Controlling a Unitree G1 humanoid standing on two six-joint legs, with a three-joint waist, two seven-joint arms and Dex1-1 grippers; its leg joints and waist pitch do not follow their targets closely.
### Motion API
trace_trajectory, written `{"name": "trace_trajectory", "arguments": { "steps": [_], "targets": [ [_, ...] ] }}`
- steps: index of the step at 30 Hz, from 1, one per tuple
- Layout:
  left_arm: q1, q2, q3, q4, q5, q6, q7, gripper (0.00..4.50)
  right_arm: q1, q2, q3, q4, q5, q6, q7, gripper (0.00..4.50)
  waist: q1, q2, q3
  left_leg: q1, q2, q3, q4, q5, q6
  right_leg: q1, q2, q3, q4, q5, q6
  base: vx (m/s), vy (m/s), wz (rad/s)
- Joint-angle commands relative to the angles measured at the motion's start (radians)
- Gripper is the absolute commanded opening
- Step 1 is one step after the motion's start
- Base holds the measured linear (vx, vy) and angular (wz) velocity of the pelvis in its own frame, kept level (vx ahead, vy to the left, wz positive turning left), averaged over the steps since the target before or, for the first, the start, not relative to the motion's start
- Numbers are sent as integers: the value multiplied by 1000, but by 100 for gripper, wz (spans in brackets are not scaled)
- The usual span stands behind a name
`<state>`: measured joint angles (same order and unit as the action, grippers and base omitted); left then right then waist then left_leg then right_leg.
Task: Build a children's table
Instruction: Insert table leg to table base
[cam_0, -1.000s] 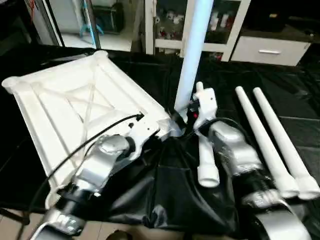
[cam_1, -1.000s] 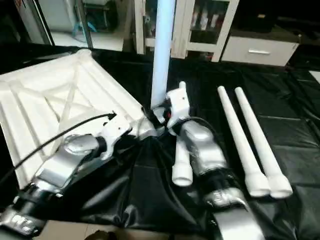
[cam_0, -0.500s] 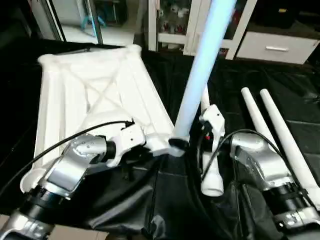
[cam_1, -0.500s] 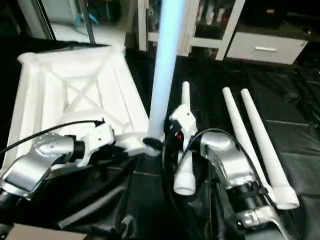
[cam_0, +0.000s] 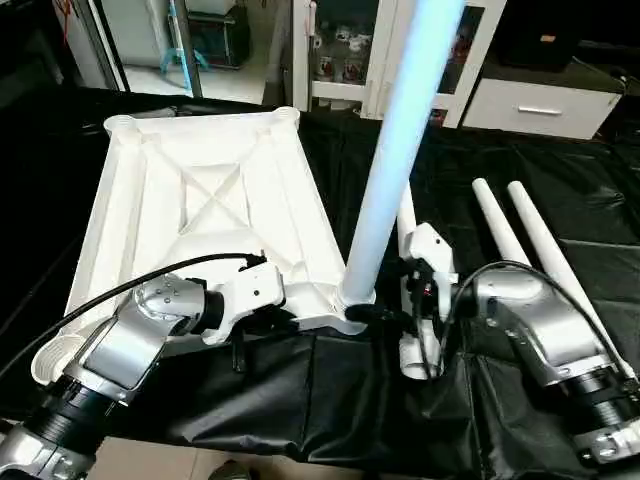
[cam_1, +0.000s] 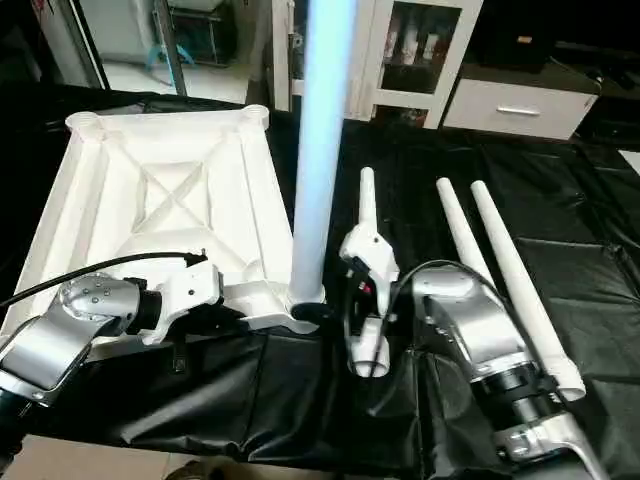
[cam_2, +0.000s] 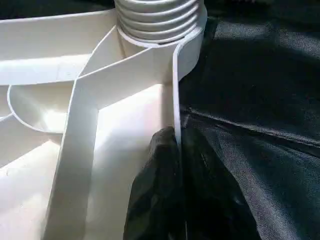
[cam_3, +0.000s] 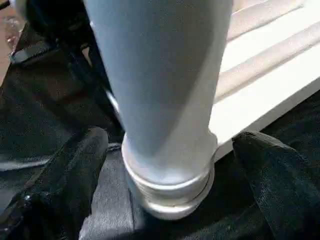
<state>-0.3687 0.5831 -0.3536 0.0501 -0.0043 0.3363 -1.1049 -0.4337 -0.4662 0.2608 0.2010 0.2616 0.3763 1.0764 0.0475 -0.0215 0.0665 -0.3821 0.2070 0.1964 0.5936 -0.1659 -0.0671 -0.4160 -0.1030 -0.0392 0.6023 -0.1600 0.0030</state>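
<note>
The tabletop (cam_0: 200, 215) lies underside up on the black cover (cam_0: 330, 400), X-ribs showing. One leg (cam_0: 385, 190) stands upright in the near corner socket (cam_2: 157, 30) on your right-arm side, long axis near vertical, tipped a little toward the top of the head view.

Your left gripper (cam_2: 175, 165) is pinched shut on the tabletop's near edge wall, just beside that socket; in the left wrist view one finger sits inside the wall and one outside. It anchors the top.

Your right gripper (cam_3: 167, 165) is wide open with the leg's base between the fingers (cam_3: 75, 170). Both pads stand off the tube, nothing held. So the leg lies straight ahead of the right jaws, its axis crossing the gap between them. The right arm is the nearer one for any work on that leg.

Thread rings show above the socket rim in the left wrist view, so the leg looks not fully seated. That is a judgement. The next move probably means closing on the base and turning it, while the left holds the top against spin.

Three spare legs lie flat on the cover: one (cam_1: 366, 215) just behind the right gripper, and a pair (cam_0: 540, 250) side by side further right, pointing away from you.
</note>
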Motion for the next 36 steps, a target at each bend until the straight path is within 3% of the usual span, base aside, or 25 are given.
{"name": "trace_trajectory", "arguments": {
  "steps": [1,6,15,34,36],
  "targets": [
    [-1,6,-25,0,11,-11,-8,0,-1,-6,10,-13,-10,8,13,443,-1,6,-77,25,16,-6,-74,-293,-4,37,-18,25,-62,-248,-186,0,0,0],
    [1,4,-26,2,11,-15,-4,0,-19,11,20,22,-31,-13,6,443,2,5,-78,24,16,-5,-71,-274,0,37,-18,25,-58,-230,-197,0,0,0],
    [1,3,-28,1,13,-14,-6,0,-44,42,22,64,-51,-44,-16,443,1,5,-76,24,15,-8,-73,-314,-15,35,-18,24,-62,-292,-177,0,0,0],
    [5,11,-30,0,13,-13,-14,0,-46,75,13,101,-58,-71,-26,443,2,9,-80,24,14,-8,-70,-288,-12,38,-16,24,-55,-229,-196,0,0,0],
    [5,12,-30,0,13,-12,-15,0,-45,77,13,103,-57,-72,-27,426,2,9,-80,24,14,-7,-70,-286,-10,39,-16,23,-54,-223,-199,0,0,0]
  ]
}}
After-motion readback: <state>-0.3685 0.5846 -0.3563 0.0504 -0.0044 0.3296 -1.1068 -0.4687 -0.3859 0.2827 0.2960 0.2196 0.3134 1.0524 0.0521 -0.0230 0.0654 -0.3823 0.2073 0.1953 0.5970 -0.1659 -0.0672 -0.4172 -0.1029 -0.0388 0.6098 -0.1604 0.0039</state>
